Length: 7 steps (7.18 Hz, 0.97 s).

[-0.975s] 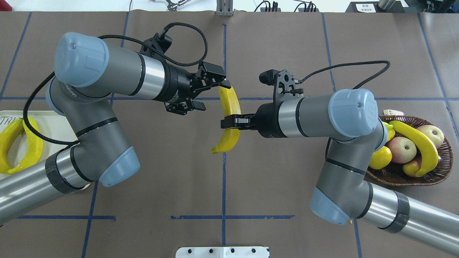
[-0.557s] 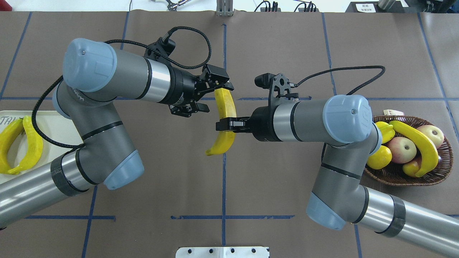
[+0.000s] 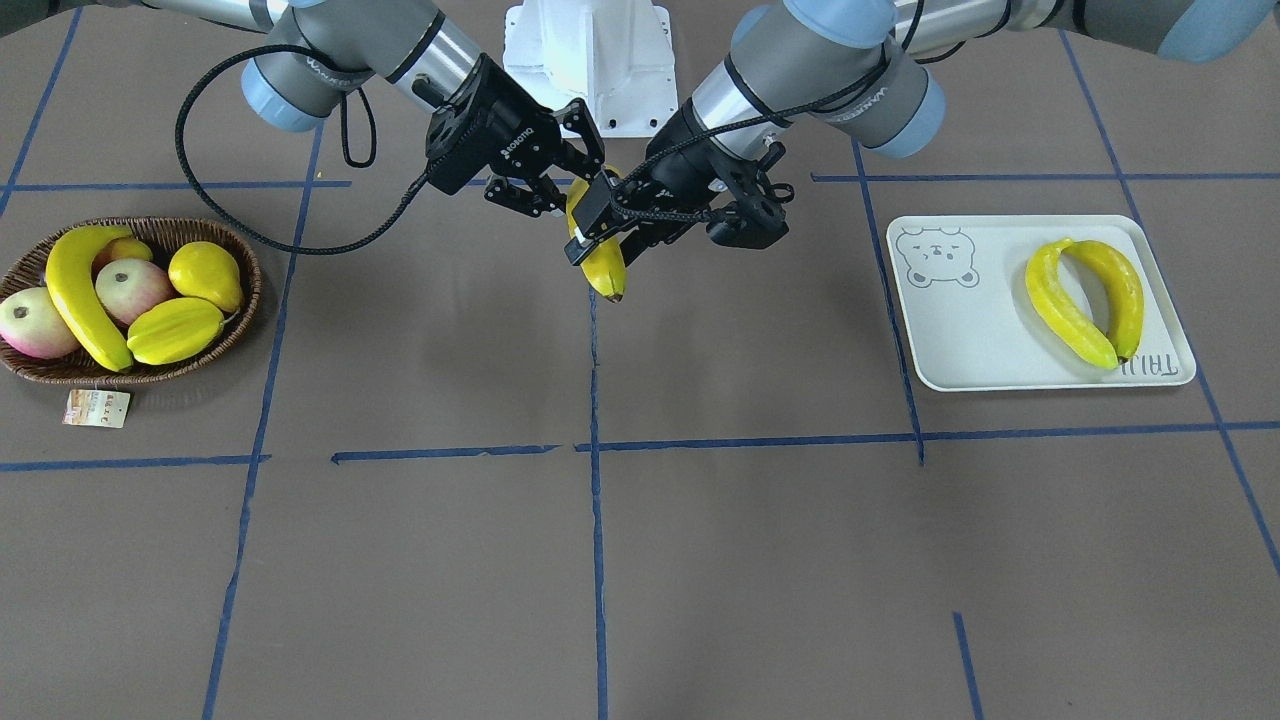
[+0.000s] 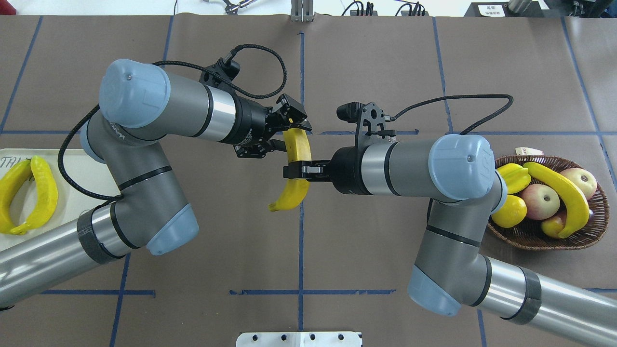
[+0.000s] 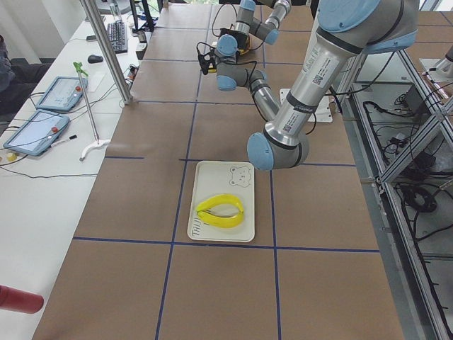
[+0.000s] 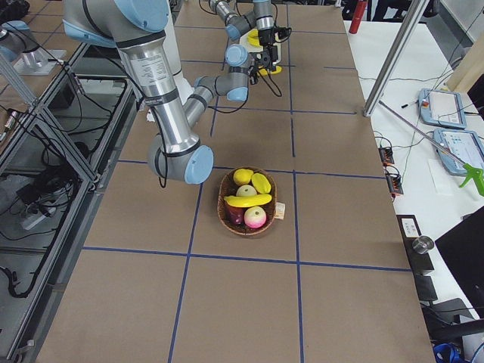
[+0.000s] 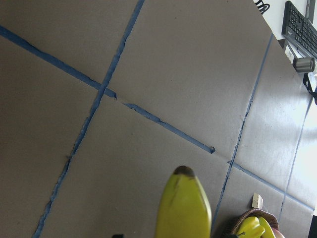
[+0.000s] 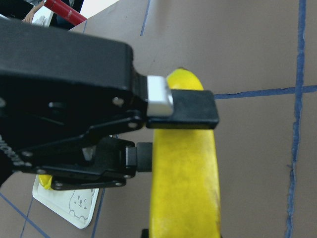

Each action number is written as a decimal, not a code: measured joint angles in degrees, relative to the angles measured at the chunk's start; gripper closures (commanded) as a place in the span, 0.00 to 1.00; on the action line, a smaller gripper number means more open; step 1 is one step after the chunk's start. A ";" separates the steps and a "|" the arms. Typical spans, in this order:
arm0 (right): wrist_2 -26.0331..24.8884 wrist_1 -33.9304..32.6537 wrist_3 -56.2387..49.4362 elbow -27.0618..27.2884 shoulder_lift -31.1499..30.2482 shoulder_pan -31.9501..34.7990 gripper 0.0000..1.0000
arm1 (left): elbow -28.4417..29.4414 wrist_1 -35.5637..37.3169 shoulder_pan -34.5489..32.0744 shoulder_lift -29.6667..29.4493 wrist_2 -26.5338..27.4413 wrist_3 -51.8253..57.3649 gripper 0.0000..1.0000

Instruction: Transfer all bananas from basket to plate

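Note:
My right gripper [image 4: 295,171] is shut on the middle of a yellow banana [image 4: 295,152] and holds it in the air above the table's centre. My left gripper [image 4: 285,135] is open, its fingers [image 8: 181,108] straddling the banana's far end. I cannot tell whether the pads touch it. The same banana [image 3: 603,265] shows between both grippers in the front view. Two bananas [image 3: 1085,300] lie on the white plate [image 3: 1000,360] at my left. One banana [image 4: 561,195] lies in the wicker basket [image 4: 530,238] at my right.
The basket also holds apples [image 3: 130,288], a starfruit [image 3: 172,332] and a yellow pear-shaped fruit [image 3: 205,272]. Its paper tag [image 3: 97,407] lies on the table beside it. Blue tape lines cross the brown table cover.
My right gripper has carried the banana toward my left. My left gripper has moved in toward it, and its fingers now straddle the banana's far end.

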 measured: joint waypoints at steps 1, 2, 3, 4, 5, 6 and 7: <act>-0.04 0.01 0.03 0.08 0.06 -0.02 0.76 | 0.02 0.00 0.02 0.03 0.00 0.00 0.47; -0.05 0.01 0.03 0.13 0.10 -0.04 0.75 | 0.02 0.00 0.02 0.06 0.00 0.00 0.73; -0.06 0.01 0.04 0.16 0.12 -0.06 0.67 | 0.05 0.00 0.02 0.06 0.00 0.00 0.96; -0.05 0.02 0.04 0.18 0.12 -0.06 0.43 | 0.07 -0.01 0.02 0.12 -0.01 0.03 1.00; -0.05 0.00 0.11 0.17 0.12 -0.06 0.01 | 0.06 -0.06 0.02 0.16 -0.05 0.11 1.00; -0.07 -0.06 0.45 0.12 0.13 -0.06 0.01 | 0.03 -0.08 0.03 0.23 -0.08 0.26 1.00; -0.06 -0.12 1.02 0.11 0.13 -0.06 0.01 | 0.03 -0.07 -0.05 0.31 -0.08 0.42 1.00</act>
